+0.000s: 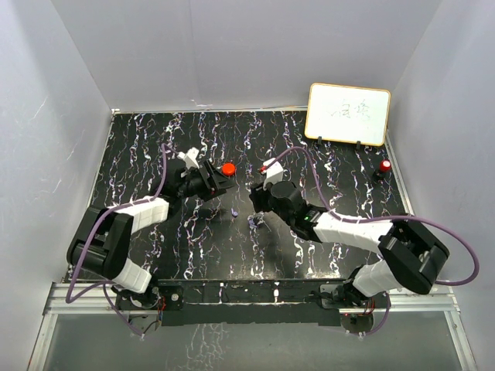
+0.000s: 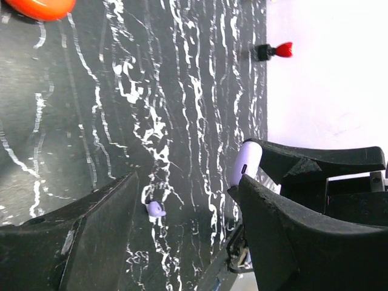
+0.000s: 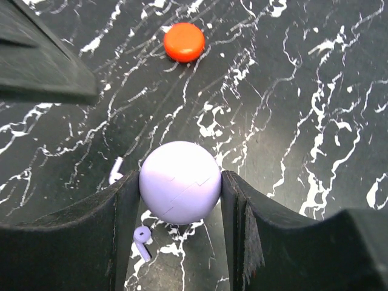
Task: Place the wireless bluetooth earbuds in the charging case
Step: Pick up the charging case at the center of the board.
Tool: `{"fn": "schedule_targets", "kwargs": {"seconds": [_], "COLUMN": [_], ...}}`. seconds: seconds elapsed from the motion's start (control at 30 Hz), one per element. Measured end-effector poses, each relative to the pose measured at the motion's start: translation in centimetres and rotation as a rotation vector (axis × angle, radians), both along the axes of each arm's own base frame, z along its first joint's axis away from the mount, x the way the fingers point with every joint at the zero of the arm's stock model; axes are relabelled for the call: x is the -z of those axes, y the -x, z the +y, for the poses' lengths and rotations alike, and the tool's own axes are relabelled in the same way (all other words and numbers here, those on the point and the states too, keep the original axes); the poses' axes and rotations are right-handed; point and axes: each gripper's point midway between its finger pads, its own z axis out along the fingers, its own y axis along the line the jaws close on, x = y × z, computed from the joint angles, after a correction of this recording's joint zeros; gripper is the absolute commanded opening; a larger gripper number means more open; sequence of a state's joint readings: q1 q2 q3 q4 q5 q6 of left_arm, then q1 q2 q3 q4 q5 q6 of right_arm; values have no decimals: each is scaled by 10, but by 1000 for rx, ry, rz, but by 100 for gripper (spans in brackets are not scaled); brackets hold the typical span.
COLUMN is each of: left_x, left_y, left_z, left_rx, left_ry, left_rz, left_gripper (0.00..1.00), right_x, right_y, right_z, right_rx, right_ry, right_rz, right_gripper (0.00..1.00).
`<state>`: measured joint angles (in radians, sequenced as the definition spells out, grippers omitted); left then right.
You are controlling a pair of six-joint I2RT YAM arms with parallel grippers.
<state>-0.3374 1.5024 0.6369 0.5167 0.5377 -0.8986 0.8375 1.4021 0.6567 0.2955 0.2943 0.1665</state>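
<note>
Right gripper (image 3: 180, 203) is closed partway on the lavender round charging case (image 3: 179, 176), with one finger pressed to each side. The case seems to be lifted a little off the marbled black table (image 3: 315, 121). Its lid looks shut, with only a faint seam showing, so what is inside cannot be seen.

A purple earbud (image 3: 142, 238) lies on the table just beneath the case. A paler stem-like piece (image 3: 115, 171) lies just beyond the case's left side. It may be another earbud, but it is too small to tell.

Left gripper (image 2: 188, 203) has its fingers spread and holds nothing. It sits near the case, on the side toward the red round case (image 3: 183, 41), which rests well beyond the lavender one.

By my judgement only the grasp on the case is done. Opening it, picking up the loose earbud and seating it inside are all left to do.
</note>
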Motion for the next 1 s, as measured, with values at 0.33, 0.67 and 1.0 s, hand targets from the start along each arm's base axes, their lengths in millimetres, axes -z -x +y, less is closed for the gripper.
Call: {"fn": "schedule_targets", "kwargs": {"seconds": [0.33,0.67,1.0], "left_x": [-11,-14,-20], "left_y": [17,25,27], "left_z": [-32,-47,-56], "left_rx": [104,150,171], "left_ry": [71,97,127], "left_rz": [-15,-24,-43], "left_gripper": [62,52,38], "right_x": [-18,-22,-22], "right_y": [5,12,15], "right_z": [17,26,30], "right_rx": [-120,-197,-225], "right_ry": [-46,-60,-62], "right_rz": [-67,-87,-85], "right_gripper": [43,43,42]}}
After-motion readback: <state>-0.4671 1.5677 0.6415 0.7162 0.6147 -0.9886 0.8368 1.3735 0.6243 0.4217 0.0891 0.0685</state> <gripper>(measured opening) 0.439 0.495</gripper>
